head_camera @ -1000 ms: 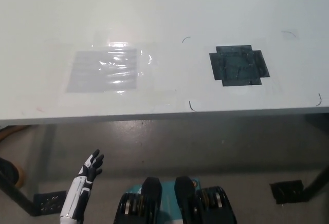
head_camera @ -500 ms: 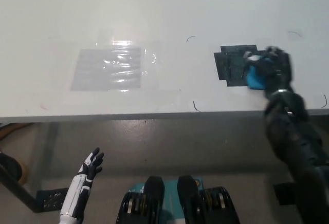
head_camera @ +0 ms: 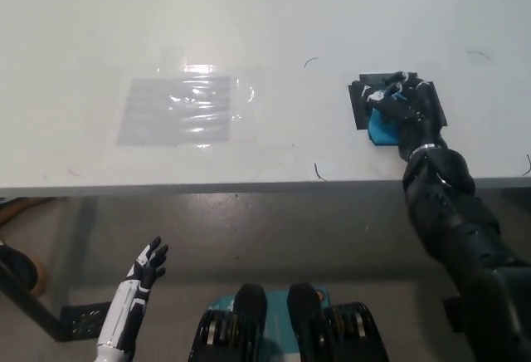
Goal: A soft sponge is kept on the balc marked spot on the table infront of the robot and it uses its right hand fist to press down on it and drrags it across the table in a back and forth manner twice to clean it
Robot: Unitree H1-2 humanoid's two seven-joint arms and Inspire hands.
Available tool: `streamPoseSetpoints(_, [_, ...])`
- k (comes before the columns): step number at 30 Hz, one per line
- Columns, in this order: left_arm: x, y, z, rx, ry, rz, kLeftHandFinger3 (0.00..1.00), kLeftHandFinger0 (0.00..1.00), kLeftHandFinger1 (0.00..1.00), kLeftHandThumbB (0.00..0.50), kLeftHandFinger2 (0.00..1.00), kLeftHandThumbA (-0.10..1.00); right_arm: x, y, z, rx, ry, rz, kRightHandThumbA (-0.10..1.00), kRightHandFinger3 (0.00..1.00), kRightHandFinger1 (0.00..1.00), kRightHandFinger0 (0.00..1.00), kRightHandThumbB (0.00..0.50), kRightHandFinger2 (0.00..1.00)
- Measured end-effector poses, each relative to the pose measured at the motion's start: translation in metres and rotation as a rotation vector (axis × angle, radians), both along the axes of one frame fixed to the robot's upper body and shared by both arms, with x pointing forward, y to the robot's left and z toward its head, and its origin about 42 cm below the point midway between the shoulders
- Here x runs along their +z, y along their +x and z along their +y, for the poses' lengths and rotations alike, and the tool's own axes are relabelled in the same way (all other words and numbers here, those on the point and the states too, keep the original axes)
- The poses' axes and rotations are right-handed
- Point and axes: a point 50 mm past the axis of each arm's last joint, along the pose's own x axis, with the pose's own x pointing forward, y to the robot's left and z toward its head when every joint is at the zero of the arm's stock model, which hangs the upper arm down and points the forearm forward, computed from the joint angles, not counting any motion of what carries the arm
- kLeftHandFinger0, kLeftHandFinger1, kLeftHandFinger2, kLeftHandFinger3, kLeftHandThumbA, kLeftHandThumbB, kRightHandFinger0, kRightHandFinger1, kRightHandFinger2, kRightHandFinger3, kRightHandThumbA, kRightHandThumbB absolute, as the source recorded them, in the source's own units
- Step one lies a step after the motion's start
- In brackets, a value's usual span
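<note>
One sponge [head_camera: 383, 126], blue, now on black mark [head_camera: 362, 100] at 2 o'clock | right hand [head_camera: 406, 109] newly arrived, clamped on it; wiping can start | left hand [head_camera: 147, 266] idle at 7 o'clock, fingers apart

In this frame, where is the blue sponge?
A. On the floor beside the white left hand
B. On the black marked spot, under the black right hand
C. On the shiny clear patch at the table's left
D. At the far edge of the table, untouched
B: the blue sponge lies on the black marked spot with the right hand on it.
</note>
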Motion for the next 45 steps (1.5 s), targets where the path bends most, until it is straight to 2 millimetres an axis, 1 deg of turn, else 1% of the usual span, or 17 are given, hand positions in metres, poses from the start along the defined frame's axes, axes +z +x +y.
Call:
streamPoseSetpoints(2, [0.000, 0.000, 0.001, 0.001, 0.001, 0.002, 1.00, 1.00, 1.00, 0.069, 1.00, 1.00, 0.001, 0.000, -0.005, -0.007, -0.005, -0.001, 1.00, 0.19, 0.00, 0.00, 0.210, 0.13])
streamPoseSetpoints(3, [-0.001, -0.001, 0.001, 0.001, 0.002, 0.002, 1.00, 1.00, 1.00, 0.073, 1.00, 1.00, 0.001, 0.001, -0.009, -0.006, -0.017, -0.006, 1.00, 0.58, 0.39, 0.33, 0.317, 0.54])
streamPoseSetpoints(4, [-0.001, -0.001, 0.001, 0.001, 0.002, 0.002, 1.00, 1.00, 1.00, 0.077, 1.00, 1.00, 0.002, 0.001, -0.011, -0.005, -0.026, -0.011, 1.00, 0.89, 0.74, 0.65, 0.300, 0.88])
streamPoseSetpoints(5, [-0.001, -0.001, 0.001, 0.001, 0.002, 0.002, 1.00, 1.00, 1.00, 0.078, 1.00, 1.00, 0.004, 0.002, -0.015, 0.006, -0.040, -0.028, 1.00, 1.00, 0.84, 0.75, 0.299, 0.99])
streamPoseSetpoints(6, [-0.001, -0.001, 0.001, 0.001, 0.002, 0.003, 1.00, 1.00, 1.00, 0.082, 1.00, 1.00, 0.007, 0.003, -0.017, 0.016, -0.047, -0.041, 1.00, 1.00, 1.00, 1.00, 0.309, 1.00])
streamPoseSetpoints(14, [-0.004, -0.001, 0.000, 0.003, -0.001, 0.017, 1.00, 1.00, 1.00, 0.079, 1.00, 1.00, 0.043, 0.000, -0.034, 0.042, -0.062, -0.252, 1.00, 1.00, 1.00, 1.00, 0.413, 1.00])
streamPoseSetpoints(26, [-0.012, -0.003, 0.001, 0.008, 0.000, 0.051, 1.00, 1.00, 1.00, 0.080, 1.00, 1.00, 0.077, -0.024, -0.049, 0.027, -0.052, -0.418, 1.00, 1.00, 1.00, 1.00, 0.443, 1.00])
streamPoseSetpoints(27, [-0.013, -0.003, 0.001, 0.008, 0.000, 0.055, 1.00, 1.00, 1.00, 0.078, 1.00, 1.00, 0.076, -0.029, -0.051, 0.025, -0.053, -0.422, 1.00, 1.00, 1.00, 1.00, 0.421, 1.00])
streamPoseSetpoints(28, [-0.013, -0.003, 0.001, 0.009, 0.000, 0.057, 1.00, 1.00, 1.00, 0.080, 1.00, 1.00, 0.073, -0.033, -0.053, 0.023, -0.056, -0.425, 0.99, 1.00, 1.00, 1.00, 0.474, 1.00])
streamPoseSetpoints(29, [-0.014, -0.003, 0.002, 0.009, 0.000, 0.060, 1.00, 1.00, 1.00, 0.084, 1.00, 1.00, 0.069, -0.039, -0.056, 0.020, -0.059, -0.426, 0.79, 1.00, 1.00, 1.00, 0.499, 1.00])
streamPoseSetpoints(31, [-0.014, -0.003, 0.001, 0.009, 0.000, 0.062, 1.00, 1.00, 1.00, 0.085, 1.00, 1.00, 0.063, -0.049, -0.060, 0.015, -0.064, -0.426, 1.00, 1.00, 1.00, 1.00, 0.402, 1.00])
streamPoseSetpoints(33, [-0.015, -0.004, 0.002, 0.010, 0.000, 0.066, 1.00, 1.00, 1.00, 0.079, 1.00, 1.00, 0.049, -0.068, -0.065, 0.008, -0.076, -0.421, 1.00, 1.00, 1.00, 1.00, 0.308, 1.00])
streamPoseSetpoints(35, [-0.015, -0.004, 0.002, 0.010, 0.000, 0.068, 1.00, 1.00, 1.00, 0.077, 1.00, 1.00, 0.030, -0.089, -0.068, 0.004, -0.085, -0.405, 1.00, 1.00, 1.00, 1.00, 0.307, 1.00])
streamPoseSetpoints(37, [-0.016, -0.004, 0.002, 0.010, 0.000, 0.070, 1.00, 1.00, 1.00, 0.094, 1.00, 1.00, 0.017, -0.109, -0.068, 0.002, -0.090, -0.396, 1.00, 1.00, 1.00, 1.00, 0.417, 1.00])
streamPoseSetpoints(42, [-0.018, -0.004, 0.002, 0.011, 0.000, 0.079, 1.00, 1.00, 1.00, 0.088, 1.00, 1.00, -0.020, -0.177, -0.074, 0.006, -0.121, -0.358, 1.00, 1.00, 1.00, 1.00, 0.398, 1.00])
streamPoseSetpoints(44, [-0.018, -0.004, 0.002, 0.011, 0.001, 0.081, 1.00, 1.00, 1.00, 0.102, 1.00, 1.00, -0.027, -0.196, -0.075, 0.009, -0.131, -0.349, 1.00, 1.00, 1.00, 1.00, 0.310, 1.00])
streamPoseSetpoints(45, [-0.019, -0.004, 0.002, 0.011, 0.001, 0.083, 1.00, 1.00, 1.00, 0.101, 1.00, 1.00, -0.033, -0.218, -0.075, 0.017, -0.143, -0.339, 1.00, 1.00, 1.00, 1.00, 0.310, 1.00])
